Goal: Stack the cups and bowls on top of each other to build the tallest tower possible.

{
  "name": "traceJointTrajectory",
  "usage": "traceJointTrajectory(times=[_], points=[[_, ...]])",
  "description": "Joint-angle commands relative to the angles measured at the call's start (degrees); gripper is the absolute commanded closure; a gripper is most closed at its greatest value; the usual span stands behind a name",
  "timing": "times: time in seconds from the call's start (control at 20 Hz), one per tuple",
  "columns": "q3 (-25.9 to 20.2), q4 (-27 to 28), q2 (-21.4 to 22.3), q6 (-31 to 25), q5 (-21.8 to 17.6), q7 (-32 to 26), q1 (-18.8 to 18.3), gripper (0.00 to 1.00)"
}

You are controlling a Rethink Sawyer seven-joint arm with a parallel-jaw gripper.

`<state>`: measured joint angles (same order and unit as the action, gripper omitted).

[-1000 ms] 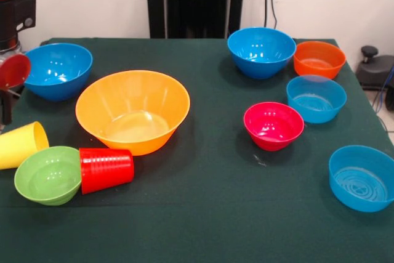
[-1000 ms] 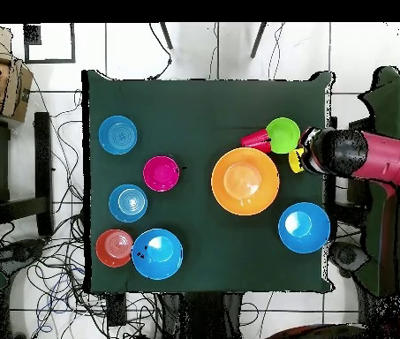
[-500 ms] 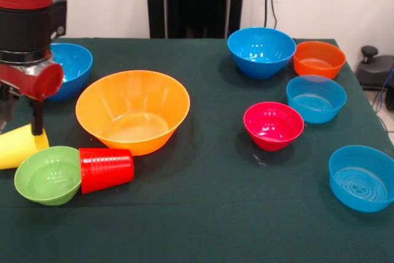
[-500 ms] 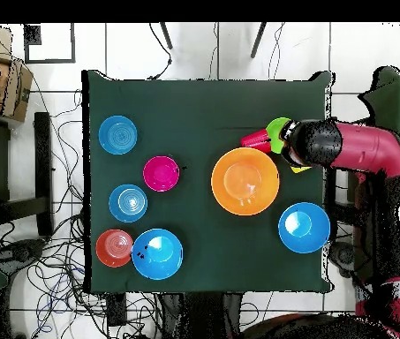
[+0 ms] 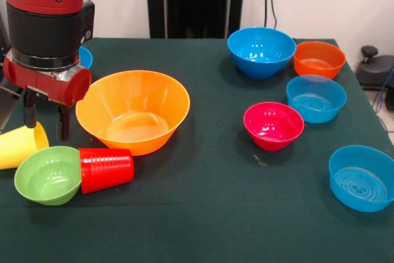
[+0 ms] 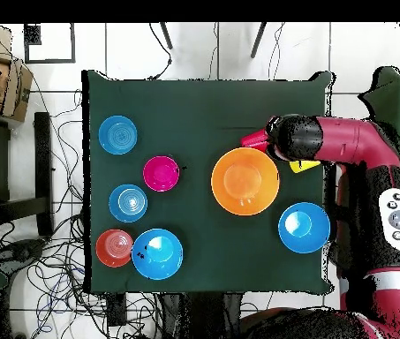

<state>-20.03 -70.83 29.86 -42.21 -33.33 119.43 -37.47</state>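
My gripper (image 5: 45, 124) hangs open and empty, its fingers (image 5: 63, 122) high above the light green bowl (image 5: 48, 175). The yellow cup and the ribbed red cup (image 5: 106, 169) both lie on their sides, with the green bowl between them. The big yellow-orange bowl (image 5: 132, 111) stands empty to the gripper's right in the front view. From overhead the arm (image 6: 327, 146) hides the green bowl; only slivers of the red cup (image 6: 254, 139) and yellow cup (image 6: 305, 165) show beside the big bowl (image 6: 245, 181).
A deep blue bowl (image 5: 85, 56) is mostly hidden behind the arm. On the other side stand a deep blue bowl (image 5: 261, 52), an orange bowl (image 5: 319, 59), a pink-red bowl (image 5: 273, 125) and two paler blue bowls (image 5: 316, 98) (image 5: 362, 178).
The arm has swung in from the table's left edge in the front view, toward the big bowl. It now covers the green bowl from overhead. No bowl or cup has moved.
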Motion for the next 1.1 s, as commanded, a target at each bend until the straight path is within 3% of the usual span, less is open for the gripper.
traceJointTrajectory(times=[0.05, 0.65, 1.1], points=[[1.0, -1.7, -1.7, -2.0, -1.6, -5.1, 0.9, 0.00], [1.3, -7.0, -0.8, 2.9, -3.1, -6.9, -1.5, 0.00], [4.1, -9.4, -1.4, 6.1, -5.3, -4.0, 0.3, 0.00]])
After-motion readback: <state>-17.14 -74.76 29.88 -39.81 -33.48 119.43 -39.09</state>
